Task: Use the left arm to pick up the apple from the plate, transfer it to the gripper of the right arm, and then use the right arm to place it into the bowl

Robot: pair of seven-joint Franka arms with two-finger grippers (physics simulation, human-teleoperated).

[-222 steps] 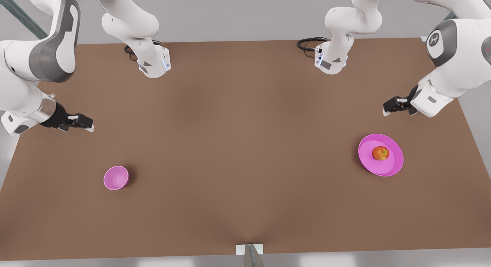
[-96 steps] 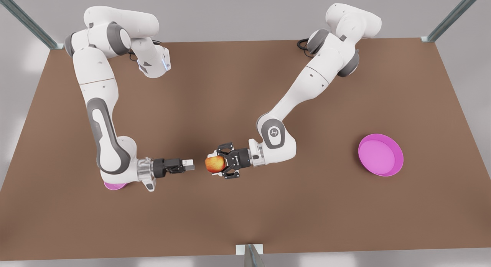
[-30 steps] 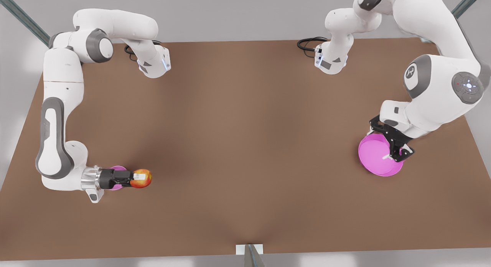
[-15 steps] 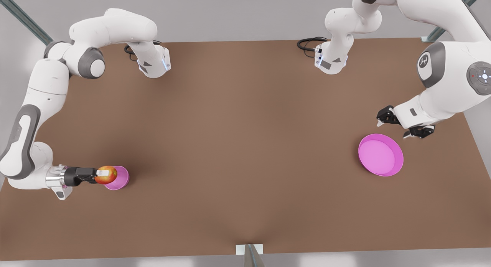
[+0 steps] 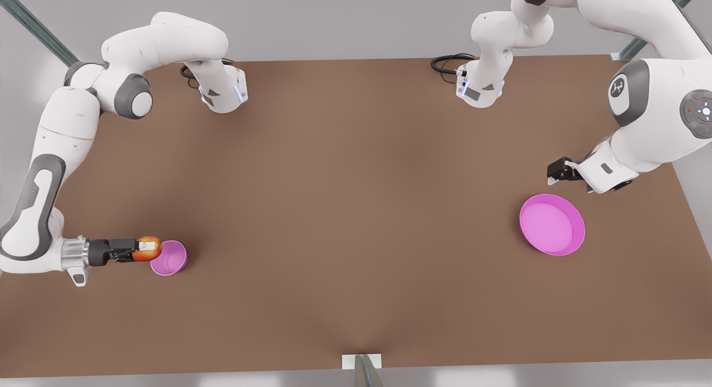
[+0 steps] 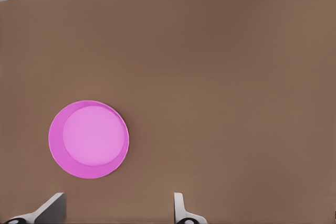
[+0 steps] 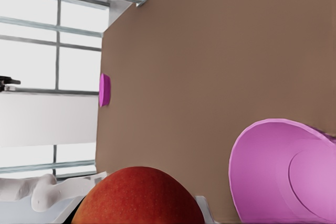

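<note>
Gripping apple (image 5: 147, 248), right claw (image 5: 146, 249) now back short of bowl (image 5: 169, 258)

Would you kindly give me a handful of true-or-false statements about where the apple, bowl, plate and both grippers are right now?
1. The apple is held in the right gripper. True.
2. The apple is already resting inside the bowl. False: it is in the gripper at the bowl's rim, on the front view's left side of it.
3. The plate has nothing on it. True.
4. The left gripper is shut on the plate's rim. False: it is open and apart from the plate, with its fingertips spread in the left wrist view.
5. Bowl and plate sit side by side. False: they are at opposite ends of the table.
</note>
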